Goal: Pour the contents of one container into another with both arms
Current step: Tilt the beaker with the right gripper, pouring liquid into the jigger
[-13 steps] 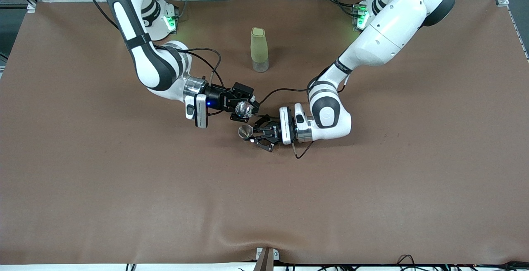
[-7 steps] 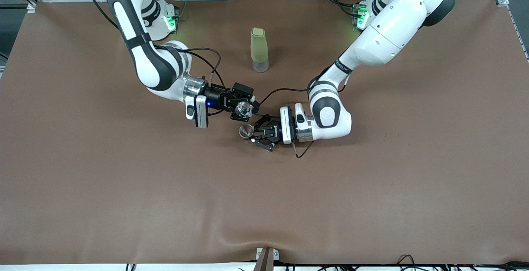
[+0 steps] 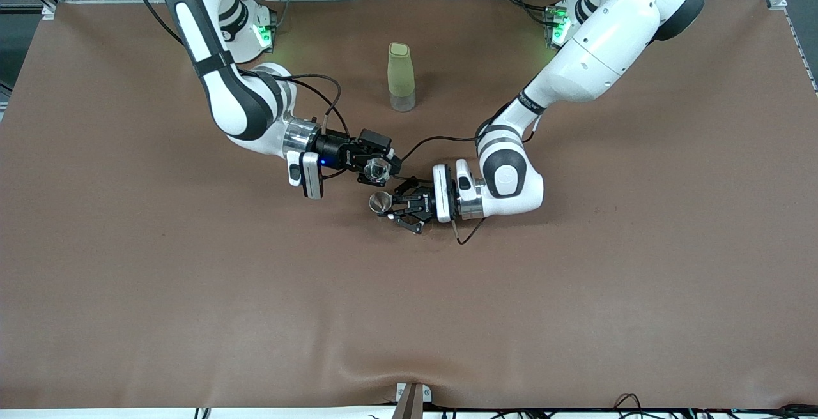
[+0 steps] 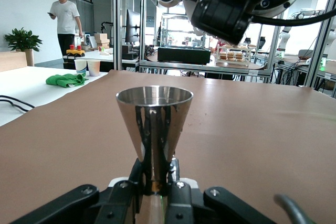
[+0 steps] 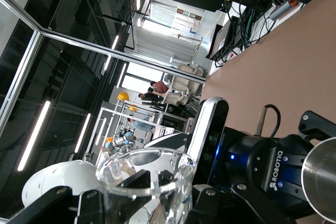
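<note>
Over the brown counter (image 3: 192, 291), the right tool (image 3: 377, 171) clamps a tiny clear glass cup (image 3: 376, 168), seemingly tipped, just above the polished hourglass jigger (image 3: 379, 201). The left tool (image 3: 391, 209) pinches the jigger's narrow waist, its flared steel cone upright. A pale yellow-green bottle (image 3: 401, 76) stands toward the bases.
</note>
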`<state>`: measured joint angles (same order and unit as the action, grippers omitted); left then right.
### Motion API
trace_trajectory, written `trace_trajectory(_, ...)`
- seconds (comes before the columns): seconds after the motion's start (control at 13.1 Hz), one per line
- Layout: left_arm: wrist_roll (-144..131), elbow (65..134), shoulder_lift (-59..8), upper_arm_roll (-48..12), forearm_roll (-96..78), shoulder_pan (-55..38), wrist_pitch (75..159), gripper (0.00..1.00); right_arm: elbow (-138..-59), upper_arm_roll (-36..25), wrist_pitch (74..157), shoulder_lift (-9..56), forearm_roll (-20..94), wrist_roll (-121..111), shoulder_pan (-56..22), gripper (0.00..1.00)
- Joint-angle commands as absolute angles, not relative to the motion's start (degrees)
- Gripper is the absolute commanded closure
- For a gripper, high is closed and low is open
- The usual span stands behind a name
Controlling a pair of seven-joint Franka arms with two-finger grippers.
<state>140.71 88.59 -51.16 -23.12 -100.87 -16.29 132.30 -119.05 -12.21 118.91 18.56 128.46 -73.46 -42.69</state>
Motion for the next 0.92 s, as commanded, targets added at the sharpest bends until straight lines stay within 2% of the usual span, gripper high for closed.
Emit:
trace_trajectory(0.0,142.7,89.5,-49.7,-23.4,-102.8,-16.0,131.7,1.00,-118.2,-12.0,119.4,17.9,127.7,-69.4,-42.8,1.00)
trace_trajectory(0.84,142.5,90.0,-49.0,-23.9,-102.8,-15.3,130.2,1.00,-117.9,-12.0,119.1,18.4,127.7,-59.8,-42.8,1.00)
